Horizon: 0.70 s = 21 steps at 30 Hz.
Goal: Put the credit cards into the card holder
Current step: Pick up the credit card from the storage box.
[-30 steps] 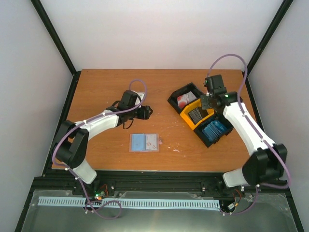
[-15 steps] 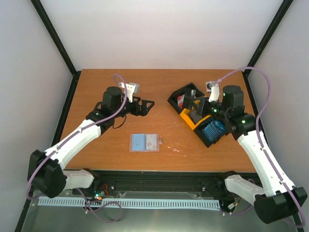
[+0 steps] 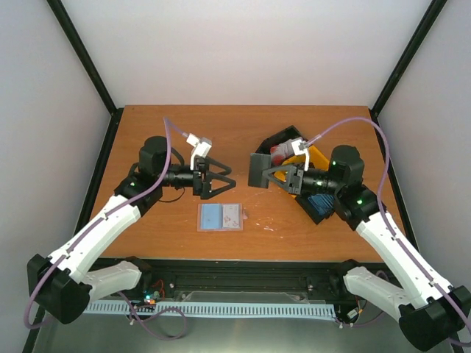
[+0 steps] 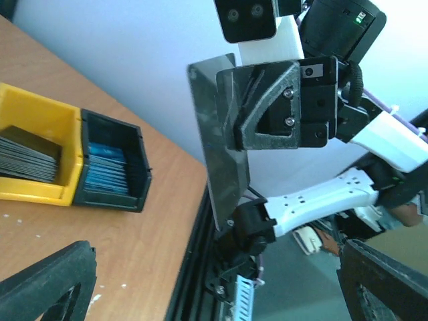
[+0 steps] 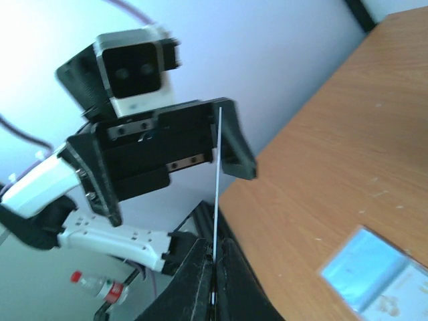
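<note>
Currently held card: one dark grey card [image 3: 257, 170], pinched at one edge by the right gripper and held up off the table [image 3: 147, 125], between the two grippers.
Right gripper [image 3: 269, 175]: clamped on that card. In its own wrist view the card shows edge-on, a thin pale line rising from between the fingers [image 5: 198, 267].
Card holder [image 3: 221, 217]: lies open and flat on the table, pale blue half on the left and lighter half on the right. It is nearer the arm bases than both grippers and touches neither.
Left gripper [image 3: 225, 179]: fingers spread wide, grasping nothing, pointed at the held card and close to it but apart.
Other cards: a grey stack [image 4: 27, 155] sits in the yellow bin [image 4: 40, 122]. A blue stack [image 4: 105, 175] sits in the black bin [image 4: 143, 175] touching it. A white-and-red stack [image 3: 282, 152] lies behind the right gripper, in a far black bin [image 3: 272, 142] that is partly hidden.
</note>
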Each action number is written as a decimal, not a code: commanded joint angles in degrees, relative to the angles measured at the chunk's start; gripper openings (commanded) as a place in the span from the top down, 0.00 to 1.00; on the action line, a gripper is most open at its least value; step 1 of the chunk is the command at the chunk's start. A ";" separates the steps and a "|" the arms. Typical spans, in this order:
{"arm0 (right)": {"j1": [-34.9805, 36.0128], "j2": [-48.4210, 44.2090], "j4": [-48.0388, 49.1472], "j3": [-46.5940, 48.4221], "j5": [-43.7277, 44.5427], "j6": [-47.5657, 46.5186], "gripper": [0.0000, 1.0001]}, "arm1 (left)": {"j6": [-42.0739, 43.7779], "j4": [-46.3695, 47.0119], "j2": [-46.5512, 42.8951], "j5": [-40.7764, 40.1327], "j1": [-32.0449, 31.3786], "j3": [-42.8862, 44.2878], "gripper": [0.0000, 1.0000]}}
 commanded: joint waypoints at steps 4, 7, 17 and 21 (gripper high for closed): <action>7.20 2.64 10.66 -1.88 -2.76 3.01 0.97 | -8.67 3.35 0.39 10.02 0.27 -1.51 0.09; 8.99 4.80 12.66 -1.52 -4.02 3.28 0.97 | -10.83 4.39 -0.63 9.73 0.22 -2.52 0.21; 11.82 8.19 16.52 -2.71 -4.04 4.92 0.97 | -19.97 13.42 -0.46 8.41 0.26 -7.03 0.77; 11.98 7.89 17.34 -3.42 -2.91 5.40 0.93 | -18.75 12.64 -0.54 7.32 0.22 -7.16 0.99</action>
